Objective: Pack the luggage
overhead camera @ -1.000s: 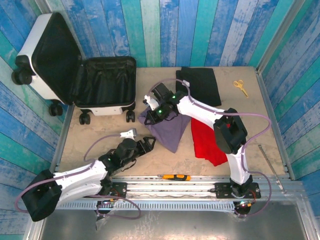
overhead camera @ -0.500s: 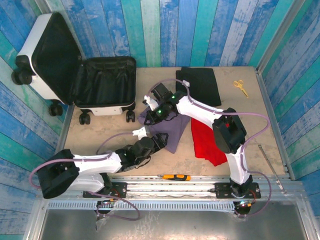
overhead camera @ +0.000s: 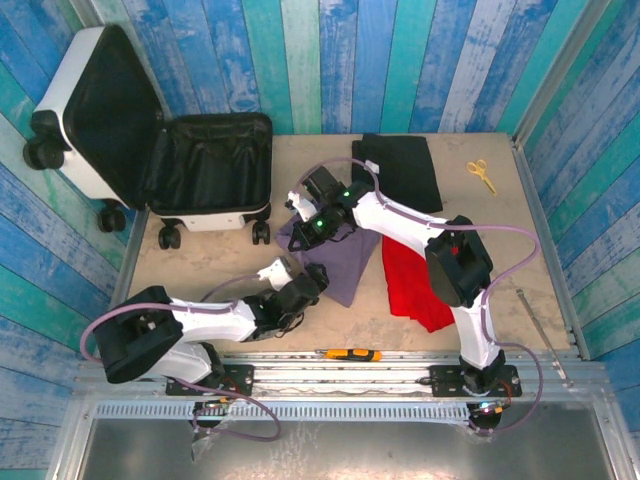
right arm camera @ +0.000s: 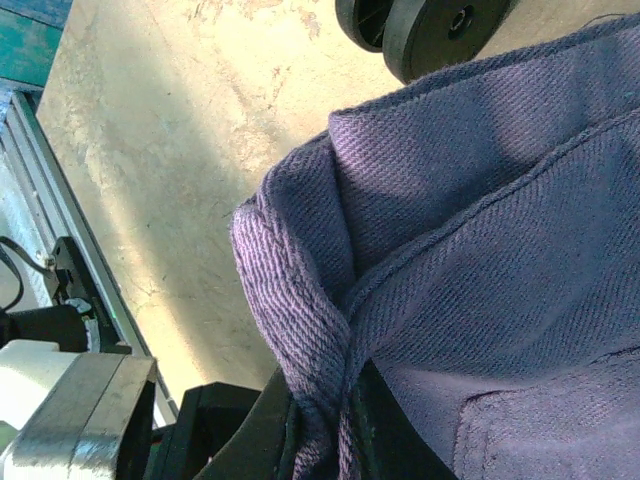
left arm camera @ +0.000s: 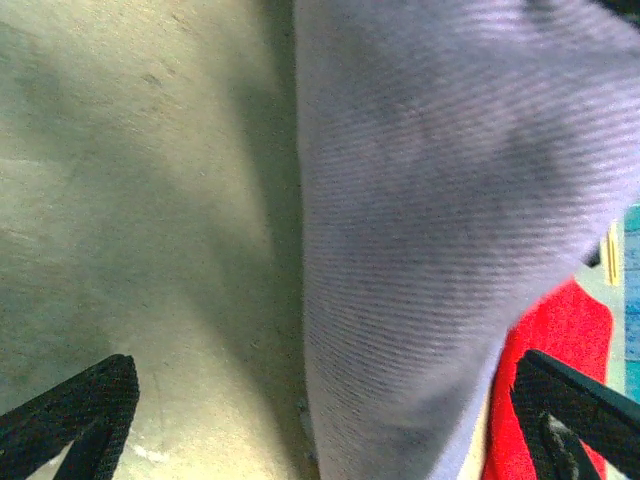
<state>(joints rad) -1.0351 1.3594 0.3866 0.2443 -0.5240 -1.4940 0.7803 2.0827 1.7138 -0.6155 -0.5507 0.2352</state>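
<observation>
The luggage (overhead camera: 95, 120) lies open at the back left, a white shell with black lining, and one of its black wheels (right arm camera: 430, 25) appears in the right wrist view. A purple cloth (overhead camera: 340, 262) lies mid-table. My right gripper (overhead camera: 302, 223) is shut on the cloth's bunched far-left corner (right arm camera: 320, 330), lifting it slightly. My left gripper (overhead camera: 316, 281) stands open at the cloth's near edge. Its black fingertips (left arm camera: 85, 405) straddle the purple cloth (left arm camera: 430, 230) low over the table, touching nothing.
A red cloth (overhead camera: 415, 280) lies to the right of the purple one, partly under the right arm. A folded black cloth (overhead camera: 400, 170) and yellow scissors (overhead camera: 482, 175) sit at the back right. An orange-handled tool (overhead camera: 350, 354) rests on the front rail.
My left arm has swung forward and right across the table to the purple cloth's near edge, its jaws a little wider. The right gripper has kept its hold and place.
</observation>
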